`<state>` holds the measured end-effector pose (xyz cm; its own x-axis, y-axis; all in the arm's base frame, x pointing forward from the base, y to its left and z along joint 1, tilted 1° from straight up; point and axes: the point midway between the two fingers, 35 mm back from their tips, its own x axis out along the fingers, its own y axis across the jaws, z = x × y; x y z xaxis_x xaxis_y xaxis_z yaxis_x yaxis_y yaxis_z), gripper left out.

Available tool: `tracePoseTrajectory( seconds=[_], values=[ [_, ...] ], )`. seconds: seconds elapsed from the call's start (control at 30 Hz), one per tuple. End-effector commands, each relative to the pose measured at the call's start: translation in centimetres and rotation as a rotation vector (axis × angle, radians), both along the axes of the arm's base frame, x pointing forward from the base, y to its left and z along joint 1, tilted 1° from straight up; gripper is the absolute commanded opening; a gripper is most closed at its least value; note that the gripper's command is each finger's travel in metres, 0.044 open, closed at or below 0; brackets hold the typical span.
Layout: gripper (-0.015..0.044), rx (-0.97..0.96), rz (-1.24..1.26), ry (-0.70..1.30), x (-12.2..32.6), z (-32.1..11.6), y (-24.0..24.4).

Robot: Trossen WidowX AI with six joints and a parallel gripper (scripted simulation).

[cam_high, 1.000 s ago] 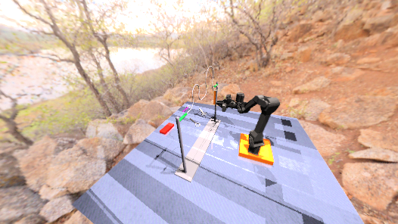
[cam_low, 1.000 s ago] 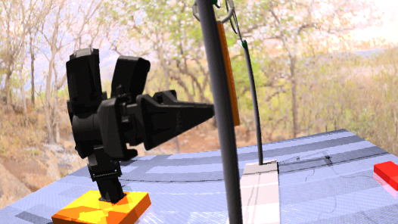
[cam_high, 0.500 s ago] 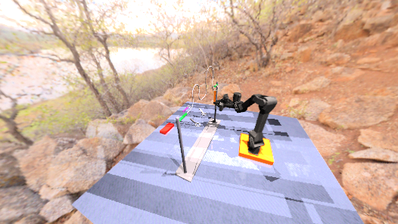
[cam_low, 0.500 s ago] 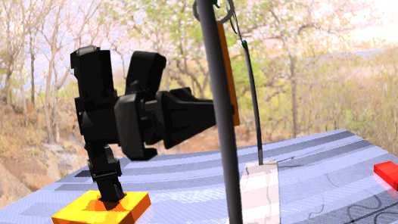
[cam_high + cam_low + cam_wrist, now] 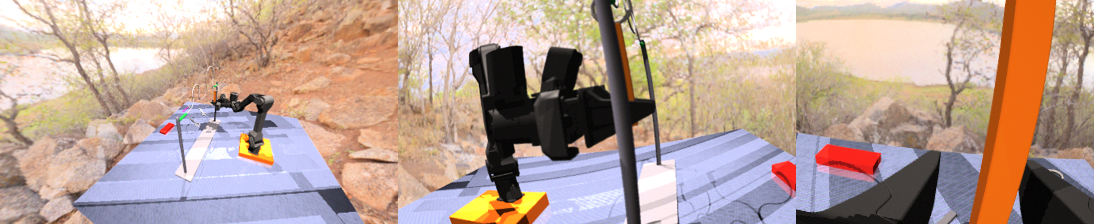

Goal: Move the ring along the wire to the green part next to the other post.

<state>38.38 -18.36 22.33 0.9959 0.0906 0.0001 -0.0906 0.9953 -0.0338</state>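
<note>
The orange handle [image 5: 215, 94] [image 5: 626, 60] [image 5: 1016, 100] hangs down from the ring [image 5: 626, 17], which is around the wire's green part [image 5: 216, 85] beside one post [image 5: 215, 114] [image 5: 621, 113]. My gripper [image 5: 216, 103] [image 5: 641, 107] [image 5: 980, 166] is open, with its fingers either side of the handle's lower part. In the wrist view the handle is nearer the right finger; any contact there cannot be told. The thin wire [image 5: 192, 92] bends up and down to the other green part [image 5: 183, 116] [image 5: 642, 43] at the other post [image 5: 181, 145] [image 5: 651, 83].
Both posts stand on a pale base strip [image 5: 197, 153] [image 5: 659, 189]. A red block [image 5: 166, 129] [image 5: 785, 174] [image 5: 848, 159] lies beyond the wire. A magenta stick [image 5: 185, 109] and small pale tool-like things lie near it. My arm stands on an orange-yellow base [image 5: 265, 153] [image 5: 527, 208].
</note>
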Motion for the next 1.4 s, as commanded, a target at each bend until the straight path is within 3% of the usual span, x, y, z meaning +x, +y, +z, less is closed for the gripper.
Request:
tracePoseTrajectory(
  seconds=[0.0, 0.67, 0.83, 0.9, 1.1, 1.37],
  values=[
    [0.016, 0.0, -0.003, -0.005, 0.6, 0.17, 0.02],
    [0.016, 0.0, -0.003, -0.005, 0.62, 0.17, 0.03],
    [0.0029, -0.002, 0.002, -0.003, 0.59, 0.1, 0.1],
    [0.0015, -0.002, 0.002, -0.003, 0.59, 0.1, 0.1],
    [-0.0142, -0.002, 0.002, -0.003, 0.59, 0.1, 0.1],
    [-0.015, -0.001, 0.001, -0.003, 0.6, 0.44, 0.13]
  ],
)
